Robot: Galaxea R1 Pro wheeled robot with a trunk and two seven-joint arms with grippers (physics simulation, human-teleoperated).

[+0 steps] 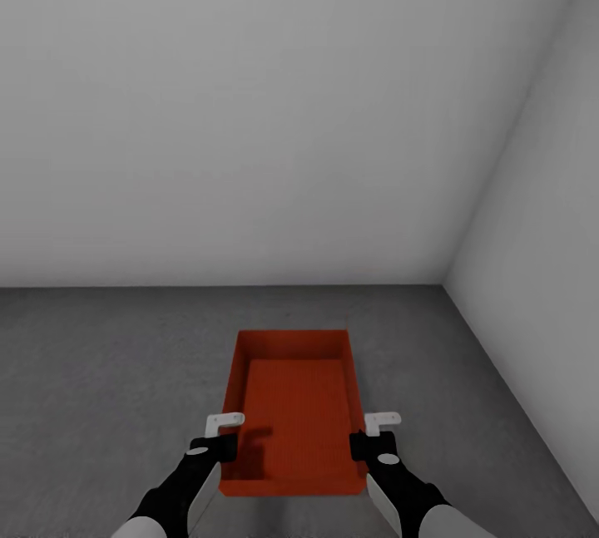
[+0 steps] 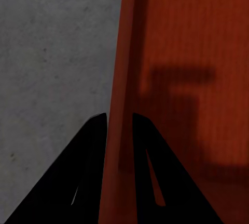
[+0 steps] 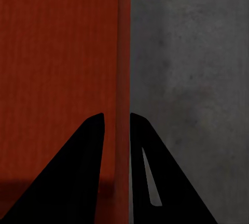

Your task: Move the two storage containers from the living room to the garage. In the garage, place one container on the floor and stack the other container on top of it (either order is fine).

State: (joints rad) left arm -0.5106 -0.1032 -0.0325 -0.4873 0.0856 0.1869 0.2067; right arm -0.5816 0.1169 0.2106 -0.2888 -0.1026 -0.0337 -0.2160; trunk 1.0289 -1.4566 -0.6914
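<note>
both fingers [image 2: 93, 156] astride ribbed orange-red open-topped container [image 1: 293, 405] walls

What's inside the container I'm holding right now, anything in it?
Nothing shows inside the storage container: only its ribbed orange-red bottom, crossed by a shadow. The left gripper and right gripper pinch its side walls. What lies beneath it is covered.

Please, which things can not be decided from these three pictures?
- Whether the storage container rests on the concrete floor or hangs just above it: head view, no gap or contact line shows.
- The container's underside: hidden by its own body.
- How tightly the left claw and right claw press the side walls: wrist views show a finger on each side, the contact itself is hidden.
- The arms: cut by the head view's lower edge.
</note>
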